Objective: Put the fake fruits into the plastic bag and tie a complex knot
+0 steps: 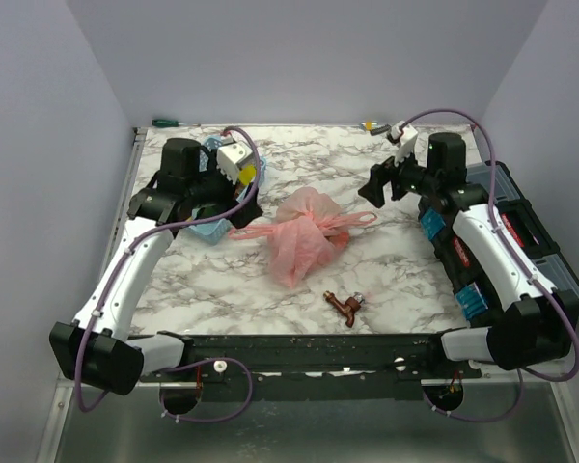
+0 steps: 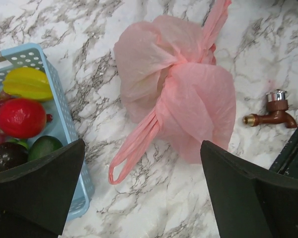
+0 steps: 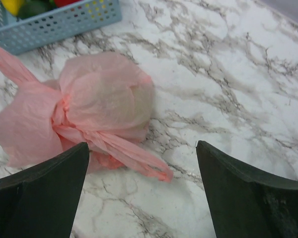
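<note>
– Claws first: does either hold anything?
– No. The left gripper point(image 2: 142, 145) is spread wide with nothing between its fingers, and so is the right gripper point(image 3: 142, 144). Both hang above the table point(image 1: 386, 280).
– What lies under them?
– The plastic bag point(image 2: 188, 99), bunched shut at the knot point(image 3: 63, 113), with one loop handle point(image 2: 131, 156) trailing flat. The pink film hides its contents.
– And the fake fruits point(image 2: 21, 117)?
– Yellow, red, green and a dark one sit in the blue basket point(image 2: 64, 116) just beside the bag, partly cut off by the left finger. A brass tap point(image 2: 273, 113) lies near the bag's other side. A toolbox point(image 1: 545, 246) sits along the table's right edge.
</note>
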Controlling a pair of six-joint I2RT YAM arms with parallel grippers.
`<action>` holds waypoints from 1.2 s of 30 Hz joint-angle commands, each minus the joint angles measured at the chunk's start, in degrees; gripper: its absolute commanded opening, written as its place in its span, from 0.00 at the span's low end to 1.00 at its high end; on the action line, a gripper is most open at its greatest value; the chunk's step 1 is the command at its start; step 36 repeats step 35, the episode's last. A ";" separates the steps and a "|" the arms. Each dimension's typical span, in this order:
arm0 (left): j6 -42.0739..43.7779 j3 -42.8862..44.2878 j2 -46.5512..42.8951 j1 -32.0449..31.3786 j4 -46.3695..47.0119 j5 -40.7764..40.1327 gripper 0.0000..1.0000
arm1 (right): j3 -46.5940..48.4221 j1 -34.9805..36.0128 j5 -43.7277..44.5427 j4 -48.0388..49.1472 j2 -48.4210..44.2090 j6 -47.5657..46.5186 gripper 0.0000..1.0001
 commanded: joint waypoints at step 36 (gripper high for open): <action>-12.31 -10.86 -17.64 29.77 -11.15 6.37 0.99 | -11.35 -5.53 2.87 -4.56 -11.56 21.51 1.00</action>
